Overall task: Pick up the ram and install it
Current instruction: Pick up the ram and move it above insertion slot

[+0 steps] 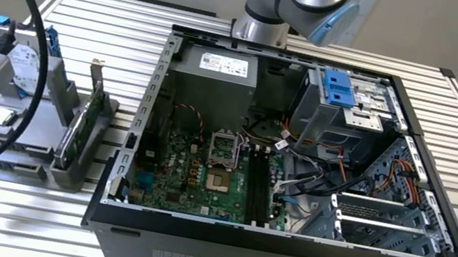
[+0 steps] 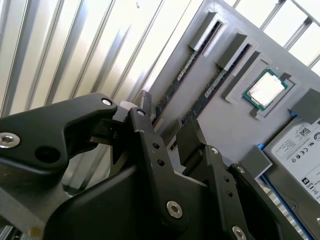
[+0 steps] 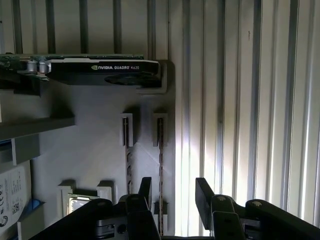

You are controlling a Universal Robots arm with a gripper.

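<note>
Black fingers (image 3: 204, 192) loom closest in the first wrist view, and they stand spread apart with nothing clamped between them. So the gripper (image 3: 174, 184) hangs wide over the grey tray (image 3: 95, 130), right at the tray's edge beside the slatted table (image 3: 240, 100). And there's the ram (image 3: 160, 150), sitting on edge in its slot in the tray. Its line runs into the gap between the fingers, nearer one finger than the other. It looks untouched by either finger, though from this angle I can't be sure. Just beside it, a second stick (image 3: 128, 162) stands parallel in the neighbouring slot. A processor chip (image 3: 82, 205) lies flat in its pocket close by, with a hard drive (image 3: 12, 192) beyond that. A graphics card (image 3: 100, 67) stands on edge at the tray's other end. Over in the exterior view, the tray sits at the exterior view's left. The open computer case (image 1: 283, 248) lies at the centre, close beside the tray, with its motherboard (image 1: 193, 172) exposed.
</note>
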